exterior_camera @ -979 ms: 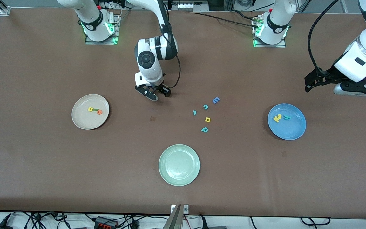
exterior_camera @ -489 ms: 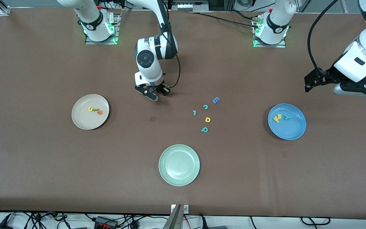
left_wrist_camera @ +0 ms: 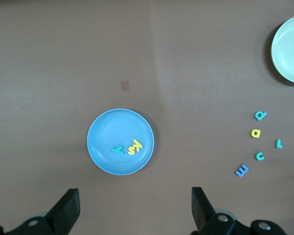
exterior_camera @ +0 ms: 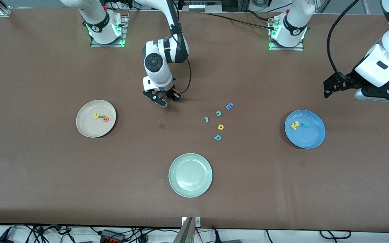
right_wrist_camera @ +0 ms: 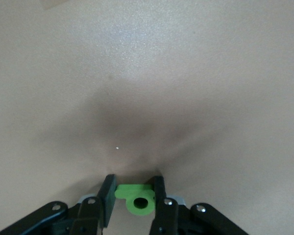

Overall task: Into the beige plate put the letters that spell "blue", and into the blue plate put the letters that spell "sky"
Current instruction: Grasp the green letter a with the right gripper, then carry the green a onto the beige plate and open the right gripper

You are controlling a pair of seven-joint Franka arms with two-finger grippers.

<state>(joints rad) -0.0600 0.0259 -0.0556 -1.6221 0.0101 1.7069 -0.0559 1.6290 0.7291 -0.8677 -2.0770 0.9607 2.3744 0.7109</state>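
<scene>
A brown worktop [exterior_camera: 46, 168] fills nearly the whole frame. In the lower middle sits a pale green plate [exterior_camera: 177, 165], round and shallow, with nothing in it. Above it, just toward the left arm's end from the centre of the frame, five small foam letters lie scattered, none touching: a blue m [exterior_camera: 229, 106] uppermost, a teal c [exterior_camera: 218, 113] just below it, a small teal hooked letter [exterior_camera: 206, 119] beside that, a yellow d [exterior_camera: 220, 127], and a teal p [exterior_camera: 217, 137] lowest. A small dark square patch [exterior_camera: 162, 126] marks the worktop at mid-frame. Black cables [exterior_camera: 46, 233] run along the bottom edge.
</scene>
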